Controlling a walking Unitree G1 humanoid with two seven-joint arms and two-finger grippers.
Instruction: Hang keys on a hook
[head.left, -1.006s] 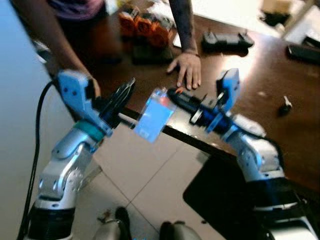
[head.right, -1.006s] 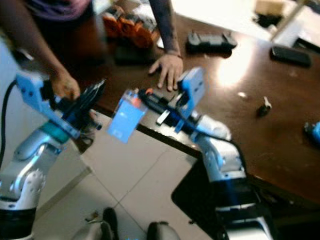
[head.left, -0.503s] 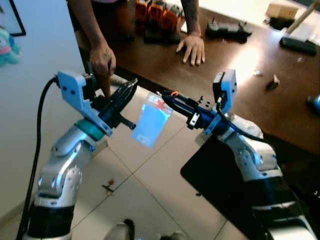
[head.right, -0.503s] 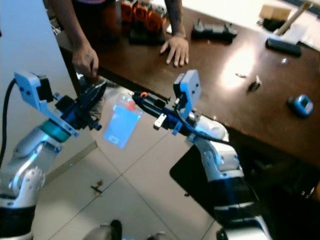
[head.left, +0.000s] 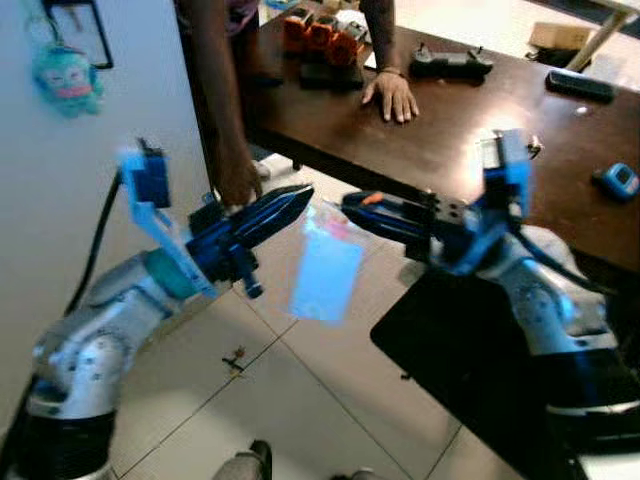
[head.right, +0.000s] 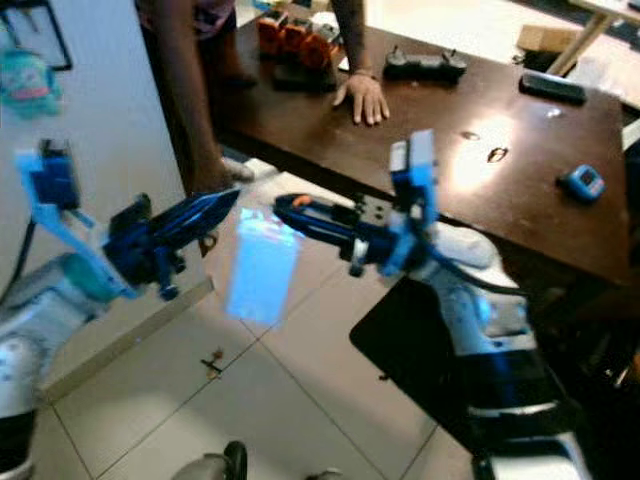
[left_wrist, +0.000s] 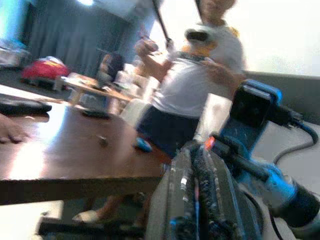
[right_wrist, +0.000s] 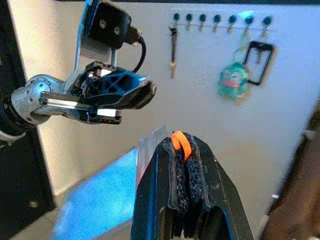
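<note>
Right gripper (head.left: 352, 203) held out in front of the robot over the tiled floor (head.left: 300, 390), fingers clamped together on an orange loop (right_wrist: 181, 143) at the top of a translucent blue badge holder (head.left: 326, 272), which hangs down below the fingertips; no actual keys can be made out, the pouch is blurred. Left gripper (head.left: 290, 203) is raised opposite it, tips pointing toward the right gripper and just beside the hanging pouch, fingers pressed together with nothing between them; left wrist view shows the two pads (left_wrist: 197, 197) closed up. In the right wrist view a row of small dark hooks (right_wrist: 216, 18) runs along the top of a white wall (right_wrist: 200, 120); already on the hooks are a thin dark item (right_wrist: 173, 47), a teal plush charm (right_wrist: 232, 81) and a black-framed card holder (right_wrist: 259, 62). Pouch is well apart from the hooks, out in mid air between the two grippers. In the left eye view the same wall is on the robot's left with the teal charm (head.left: 66, 78) high up. Dark wooden table (head.left: 470, 120) ahead and to the right; a person stands at its far corner, one hand (head.left: 393, 96) flat on the top, other hand (head.left: 238, 182) hanging by the table edge close behind the left gripper. On the table: orange battery-like blocks (head.left: 322, 33), a black controller (head.left: 450, 63), a blue tape measure (head.left: 621, 180). Black mat (head.left: 450, 360) on the floor under the right arm
</note>
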